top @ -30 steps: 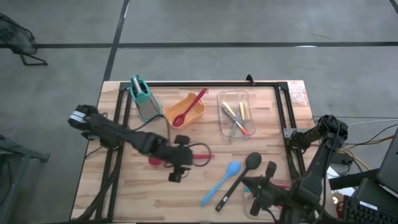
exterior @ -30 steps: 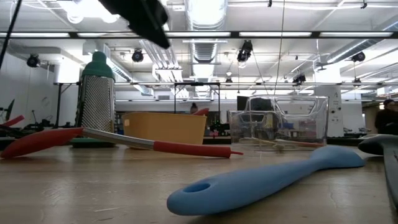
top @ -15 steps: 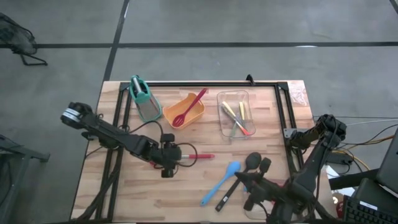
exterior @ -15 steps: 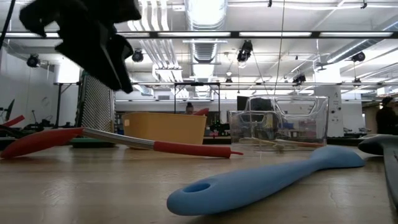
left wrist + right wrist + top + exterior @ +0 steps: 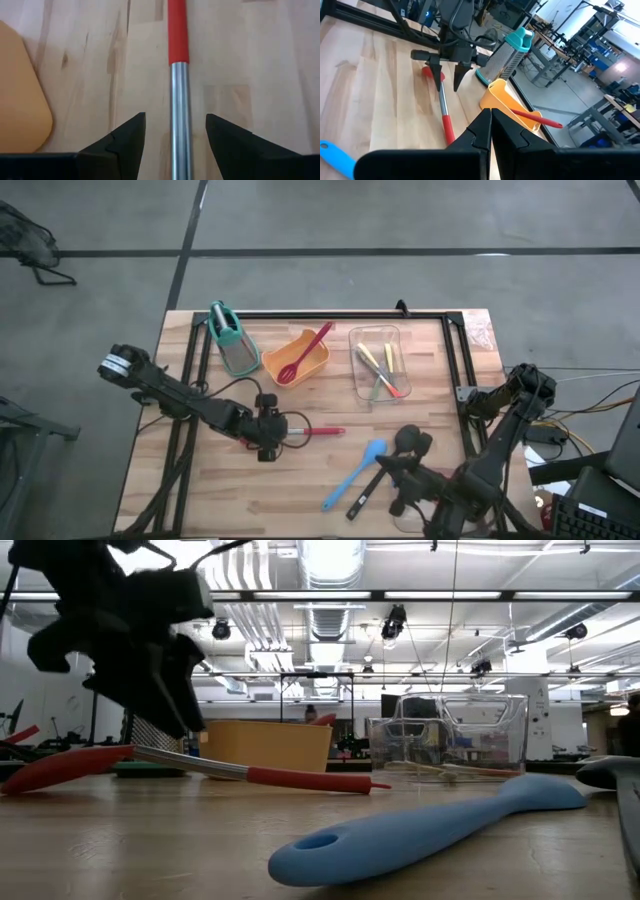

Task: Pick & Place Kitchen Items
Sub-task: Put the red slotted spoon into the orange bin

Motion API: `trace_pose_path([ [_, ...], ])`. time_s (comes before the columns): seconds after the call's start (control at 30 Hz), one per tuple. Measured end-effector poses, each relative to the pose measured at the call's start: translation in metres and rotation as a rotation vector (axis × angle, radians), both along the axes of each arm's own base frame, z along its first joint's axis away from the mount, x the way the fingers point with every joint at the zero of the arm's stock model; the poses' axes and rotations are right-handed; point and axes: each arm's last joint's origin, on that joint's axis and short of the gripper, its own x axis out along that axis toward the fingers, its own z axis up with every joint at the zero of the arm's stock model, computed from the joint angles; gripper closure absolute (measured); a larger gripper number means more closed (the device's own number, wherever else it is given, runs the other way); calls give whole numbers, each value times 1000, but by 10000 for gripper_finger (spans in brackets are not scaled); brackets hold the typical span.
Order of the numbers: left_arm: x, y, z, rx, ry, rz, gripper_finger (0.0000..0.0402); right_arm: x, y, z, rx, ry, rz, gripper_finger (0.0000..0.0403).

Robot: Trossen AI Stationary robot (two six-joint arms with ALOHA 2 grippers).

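Since a second ago the left pincer (image 5: 268, 442) has swung back toward the left side of the table (image 5: 300, 490) and dropped low over the red-handled spatula (image 5: 318, 431), while the right arm has crept a little further in along the near edge. In the left wrist view the left pincer's fingers (image 5: 127, 145) stand spread wide, one on each side of the spatula's steel shaft, which lies flat on the wood; nothing is gripped yet.

The right pincer (image 5: 405, 465) is shut and empty, hanging near the black ladle (image 5: 405, 442) and the blue spatula (image 5: 358, 467) at the near side of the table.

As to progress, the work looks partly done. A red spoon (image 5: 305, 351) already rests in the orange tub (image 5: 318, 362), and several slim pieces, yellow, green and red, lie in the clear tray (image 5: 352, 360) at the far side. Three utensils lie loose on the table: the red-handled spatula, the blue spatula and the black ladle. The teal-handled grater (image 5: 230, 335) stands beside the tub.

The step in hand seems to be closing on the steel shaft and lifting the red-handled spatula; the other two would follow.
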Motion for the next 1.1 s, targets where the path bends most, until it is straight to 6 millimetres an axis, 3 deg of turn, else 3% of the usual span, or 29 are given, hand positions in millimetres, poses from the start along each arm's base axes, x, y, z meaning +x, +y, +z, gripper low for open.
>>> trace_pose_path([
  [0.33, -6, 8, -19, -18, 13, 22, 188, 8, -7, -2, 38, 6, -30, 394],
  [0.63, -11, 10, -27, -56, 26, 24, 203, 27, -20, -18, 207, 192, 37, 394],
  [1.1, -10, 9, -28, -74, 22, 2, 261, 68, -35, -41, 307, 271, 461, 394],
])
